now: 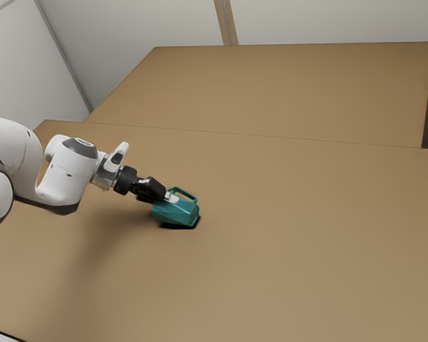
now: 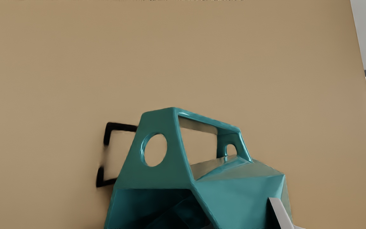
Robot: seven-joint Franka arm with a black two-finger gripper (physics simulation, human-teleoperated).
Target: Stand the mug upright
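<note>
Teal, glossy and faceted, our mug (image 1: 177, 213) lies tipped at the claw (image 1: 170, 197), its angular, pierced handle (image 2: 158, 122) upward. We can't tell whether the claw is spread or pinching.

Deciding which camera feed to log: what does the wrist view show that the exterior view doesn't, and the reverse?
Wrist view, not exterior: the inside of the mug, through its open mouth, and the round holes in the sides of its handle.

Exterior view, not wrist: the arm's white links, the arm's shadow on the table, and the tan strip on the wall behind.

Both: the teal mug on its side, its handle, the brown tabletop, and part of the gripper at the mug.
</note>
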